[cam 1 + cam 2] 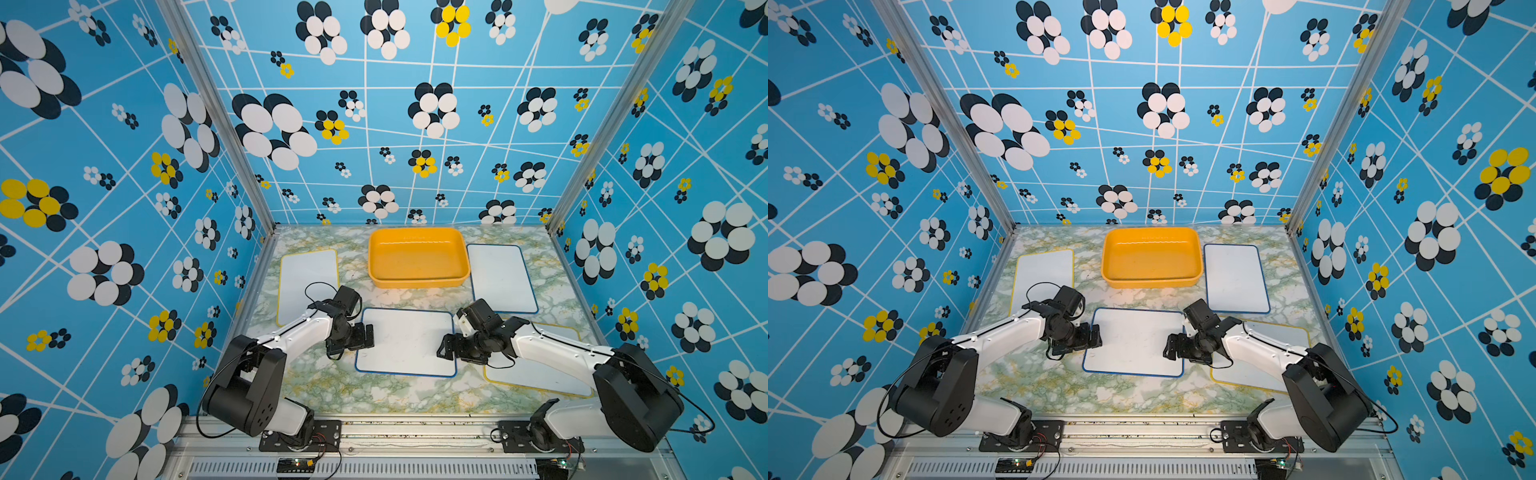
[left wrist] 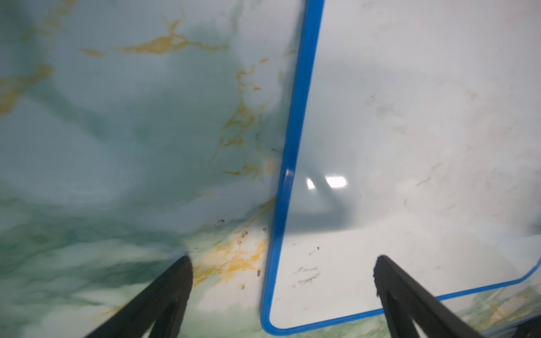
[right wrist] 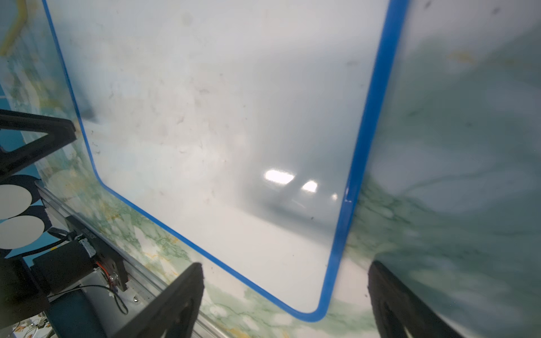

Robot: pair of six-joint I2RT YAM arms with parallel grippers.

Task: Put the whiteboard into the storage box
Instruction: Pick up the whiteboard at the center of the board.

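Note:
A blue-framed whiteboard [image 1: 407,343] [image 1: 1136,343] lies flat on the marble tabletop at front centre. My left gripper [image 1: 365,336] [image 2: 284,263] hangs open over its left edge, one finger above the board [image 2: 409,146] and one above the table. At the opposite edge my right gripper [image 1: 446,347] [image 3: 287,267] is open too, straddling a corner of the board [image 3: 219,117]. Neither holds anything. The orange-yellow storage box [image 1: 417,282] [image 1: 1152,282] stands behind the board at the back centre, with nothing in it.
Three more whiteboards lie flat: a yellow-framed one [image 1: 307,282] at the left, a blue-framed one [image 1: 500,278] right of the box, and a yellow-framed one [image 1: 536,374] partly under my right arm. Patterned walls enclose three sides; a metal rail [image 1: 415,432] runs along the front.

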